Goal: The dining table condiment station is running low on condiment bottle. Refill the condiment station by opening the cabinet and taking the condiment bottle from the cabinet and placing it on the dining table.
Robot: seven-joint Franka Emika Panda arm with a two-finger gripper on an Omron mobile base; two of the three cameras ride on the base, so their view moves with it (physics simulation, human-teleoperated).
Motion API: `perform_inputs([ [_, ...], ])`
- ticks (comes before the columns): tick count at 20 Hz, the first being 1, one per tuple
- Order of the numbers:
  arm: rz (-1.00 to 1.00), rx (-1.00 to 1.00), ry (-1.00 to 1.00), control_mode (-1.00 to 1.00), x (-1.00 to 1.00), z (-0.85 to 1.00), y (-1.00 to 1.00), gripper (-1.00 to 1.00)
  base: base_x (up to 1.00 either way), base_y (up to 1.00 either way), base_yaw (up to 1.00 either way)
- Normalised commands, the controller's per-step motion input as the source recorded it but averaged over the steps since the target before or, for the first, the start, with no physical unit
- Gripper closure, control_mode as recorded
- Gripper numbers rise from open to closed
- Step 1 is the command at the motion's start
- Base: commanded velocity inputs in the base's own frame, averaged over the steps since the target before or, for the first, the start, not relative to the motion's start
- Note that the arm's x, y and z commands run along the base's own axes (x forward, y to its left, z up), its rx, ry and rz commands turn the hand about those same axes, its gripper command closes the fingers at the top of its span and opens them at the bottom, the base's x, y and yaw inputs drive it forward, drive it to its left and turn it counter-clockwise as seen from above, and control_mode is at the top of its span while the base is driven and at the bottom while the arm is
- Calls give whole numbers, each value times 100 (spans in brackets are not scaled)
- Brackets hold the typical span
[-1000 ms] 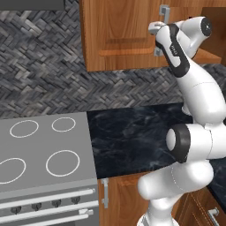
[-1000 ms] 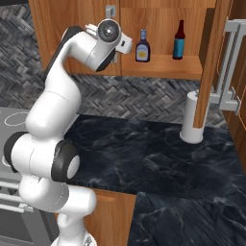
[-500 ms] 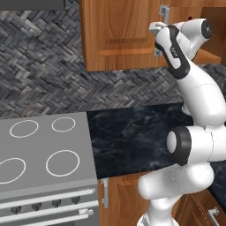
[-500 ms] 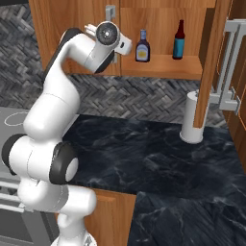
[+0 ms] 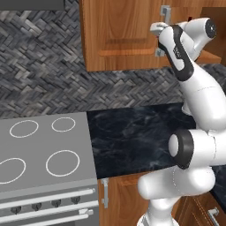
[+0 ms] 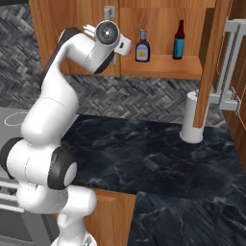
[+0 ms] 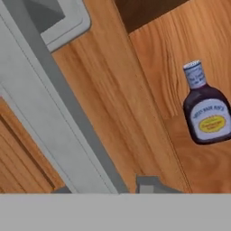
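The cabinet (image 5: 119,35) hangs on the wall with its left door just barely open and its right door (image 6: 211,62) swung open. My gripper (image 7: 106,187) is up at the left door's silver bar handle (image 7: 58,113), which runs down between the fingers; it is shut on it. In the base views the hand (image 5: 160,37) presses against the door's right edge. The condiment bottle (image 6: 142,46), dark sauce with a white label, stands on the wooden shelf and also shows as the condiment bottle (image 7: 205,110) just beyond the door edge. The dining table is out of view.
A second bottle (image 6: 178,41) with a red cap and blue label stands further right on the shelf. A white cylinder (image 6: 191,117) stands on the black marble counter (image 6: 158,163) under the open door. The grey stove top (image 5: 39,150) lies to the left.
The arm has drawn back a little, still at the left door's handle. The left door has just begun to open; both bottles have not visibly moved.
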Motion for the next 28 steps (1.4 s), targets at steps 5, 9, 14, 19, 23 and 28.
perform_inputs([
  [5, 13, -2, 11, -100, -100, 21, 0, 100, 0, 0, 0],
  [9, 17, -3, 5, -100, -100, 13, 2, 100, 0, 0, 0],
  [14, 19, -6, 0, -100, -100, 0, 21, 100, 0, 0, 0],
  [19, 22, -7, 0, -100, -100, 15, 30, 100, 0, 0, 0],
  [23, 17, -8, 7, -100, -95, 39, 23, 100, 0, 0, 0],
  [28, 4, -6, 7, -100, -75, 47, 1, -100, 0, 0, 0],
])
